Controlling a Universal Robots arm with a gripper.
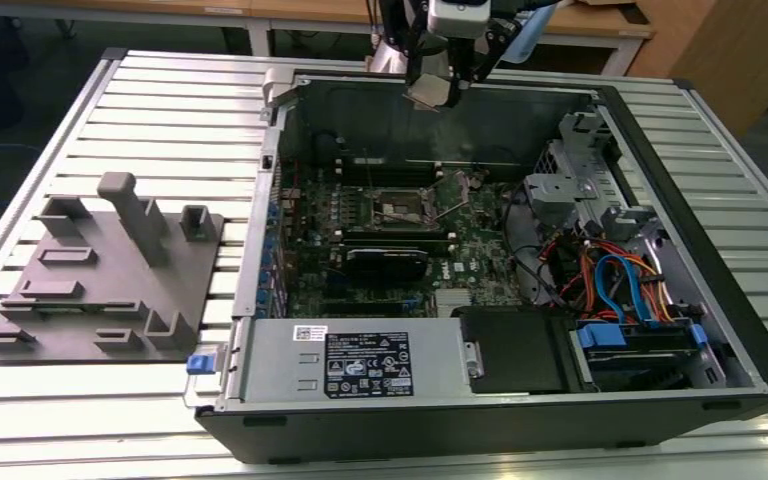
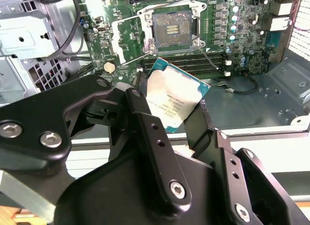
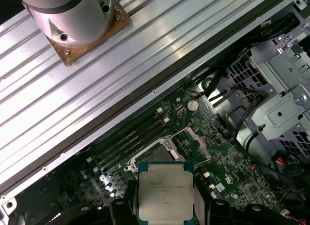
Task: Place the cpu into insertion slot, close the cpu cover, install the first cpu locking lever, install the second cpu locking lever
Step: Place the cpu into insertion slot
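My gripper (image 1: pixel 434 97) hangs over the far wall of the open computer case (image 1: pixel 704 330), shut on the cpu (image 2: pixel 175 98), a flat square chip with a silver-grey top held by two opposite edges between black fingers (image 2: pixel 145 123). In the first wrist view the cpu (image 3: pixel 165 188) sits between the gripper (image 3: pixel 164 208) tips. Below it on the green board lies the insertion slot (image 2: pixel 173 27) (image 1: pixel 402 206), bare, with a dark centre. The cpu cover (image 2: pixel 121 32) stands swung open beside the slot. Thin wire levers (image 2: pixel 209 54) stick out by the slot's corners.
Long black memory slots (image 2: pixel 213 60) run beside the socket. A metal drive cage (image 1: pixel 578 185), coloured cables (image 1: pixel 614 282) and a power supply (image 1: pixel 344 365) fill the case. A grey fixture block (image 1: pixel 104 270) stands on the slatted table (image 1: pixel 157 100) at the exterior view's left.
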